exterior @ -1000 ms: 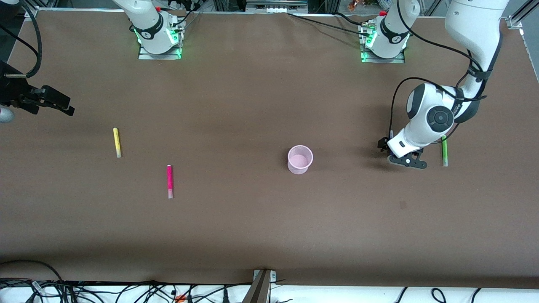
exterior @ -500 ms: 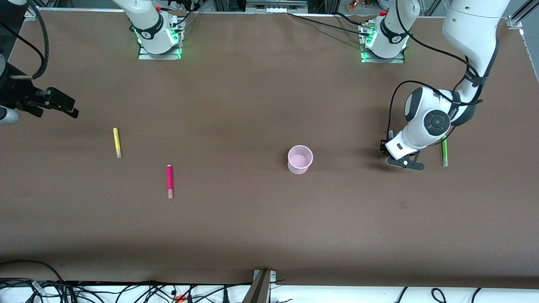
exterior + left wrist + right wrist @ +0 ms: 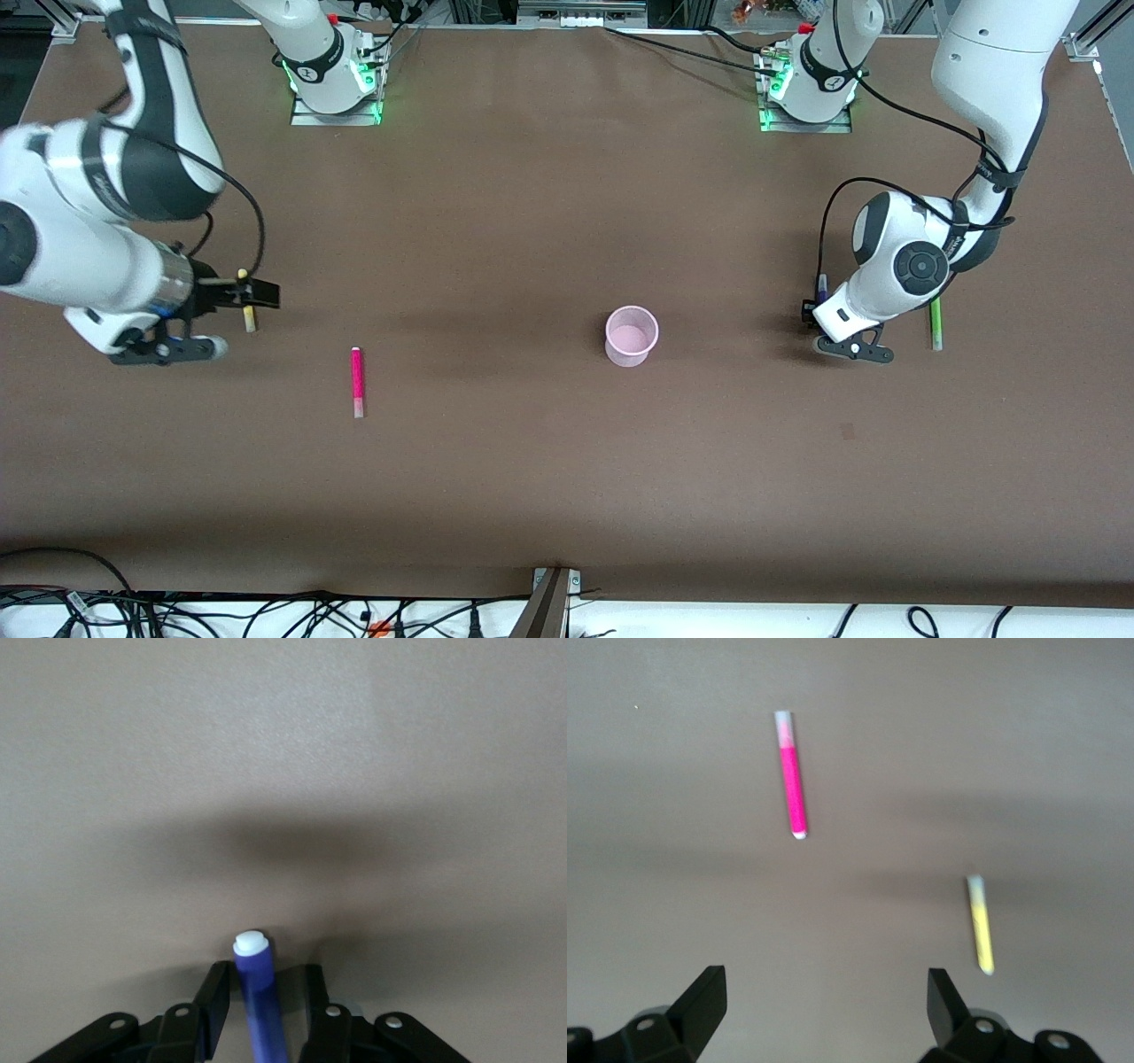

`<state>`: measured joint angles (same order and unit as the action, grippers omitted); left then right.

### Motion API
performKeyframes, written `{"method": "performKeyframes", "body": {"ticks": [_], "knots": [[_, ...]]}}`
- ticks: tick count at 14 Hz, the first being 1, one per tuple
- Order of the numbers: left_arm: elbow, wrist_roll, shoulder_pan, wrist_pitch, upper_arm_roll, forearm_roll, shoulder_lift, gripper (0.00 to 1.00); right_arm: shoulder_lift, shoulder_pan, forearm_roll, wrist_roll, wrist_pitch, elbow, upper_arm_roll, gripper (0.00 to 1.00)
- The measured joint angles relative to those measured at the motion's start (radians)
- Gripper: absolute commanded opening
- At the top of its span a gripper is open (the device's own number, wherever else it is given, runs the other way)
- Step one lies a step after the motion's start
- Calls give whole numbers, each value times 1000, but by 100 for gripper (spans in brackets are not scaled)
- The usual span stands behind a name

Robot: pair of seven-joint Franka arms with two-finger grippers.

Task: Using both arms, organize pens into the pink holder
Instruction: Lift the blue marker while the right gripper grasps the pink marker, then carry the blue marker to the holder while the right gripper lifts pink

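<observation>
Left gripper (image 3: pixel 257 1014) closing on purple pen (image 3: pixel 260 992); right gripper (image 3: pixel 824 997) spread.
Yellow pen (image 3: pixel 980 923) below it; cup (image 3: pixel 632 335) at 9 o'clock of left gripper.

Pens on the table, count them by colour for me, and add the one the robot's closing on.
Purple pen, between the closing left tool's fingers: 1
Magenta pen: 1
Yellow pen, under the open right tool: 1
Green pen: 1
Total: 4
</observation>
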<state>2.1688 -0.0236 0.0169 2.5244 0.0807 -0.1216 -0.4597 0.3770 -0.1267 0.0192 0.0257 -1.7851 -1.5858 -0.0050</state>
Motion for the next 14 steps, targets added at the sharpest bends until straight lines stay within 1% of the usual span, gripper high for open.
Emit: {"method": "performKeyframes", "body": {"ticks": [1, 2, 3, 6, 8, 9, 10, 12, 14], "knots": [[-2, 0, 2, 0, 0, 1, 0, 11, 34, -15, 0, 0, -58, -9, 0, 100], [-3, -1, 2, 0, 0, 1, 0, 2, 70, -31, 0, 1, -130, -24, 1, 100], [-4, -3, 2, 0, 0, 1, 0, 0, 110, -48, 0, 4, -205, -41, 1, 100], [-10, -55, 1, 0, 3, 1, 0, 0, 246, -75, 0, 15, -401, -66, 1, 98], [-22, -113, -1, 0, 11, 1, 10, 0, 312, -77, 0, 21, -458, -64, 0, 97], [-32, -131, -1, -8, 20, 1, 21, 0, 327, -76, 0, 22, -461, -64, -2, 93], [-48, -142, 0, -36, 32, 1, 33, 0, 332, -76, 0, 22, -461, -64, -4, 86], [-115, -147, 2, -135, 80, 15, 54, 0, 332, -75, 0, 22, -460, -65, -6, 60], [-186, -152, 1, -192, 132, 101, 59, 0, 332, -75, 0, 22, -460, -68, -6, 34]]}}
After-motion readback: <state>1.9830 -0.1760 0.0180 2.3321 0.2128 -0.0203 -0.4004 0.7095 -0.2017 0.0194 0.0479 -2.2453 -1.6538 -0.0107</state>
